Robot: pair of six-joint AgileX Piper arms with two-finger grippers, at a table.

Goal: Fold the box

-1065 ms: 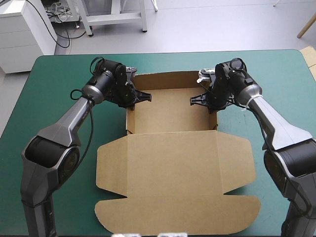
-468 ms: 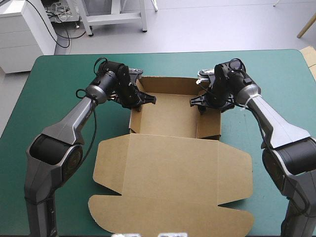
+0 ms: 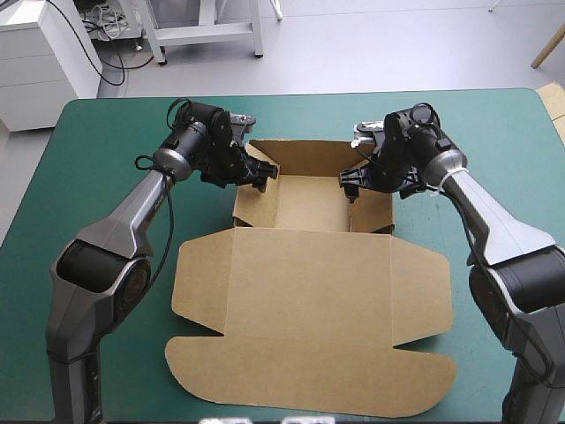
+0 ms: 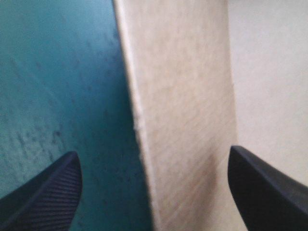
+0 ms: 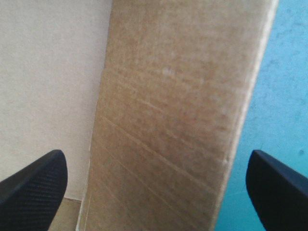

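Bright even light, soft shadow inside the box (image 3: 309,300)

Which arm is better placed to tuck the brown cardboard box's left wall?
Left. The left gripper stands open astride that raised wall of the brown cardboard box; the right gripper straddles the opposite wall.

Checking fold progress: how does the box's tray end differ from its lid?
The tray has raised walls; the lid lies flat. The tray is farther and narrower, with the left gripper and right gripper open astride its side walls; the lid is untouched. Both are one brown sheet.
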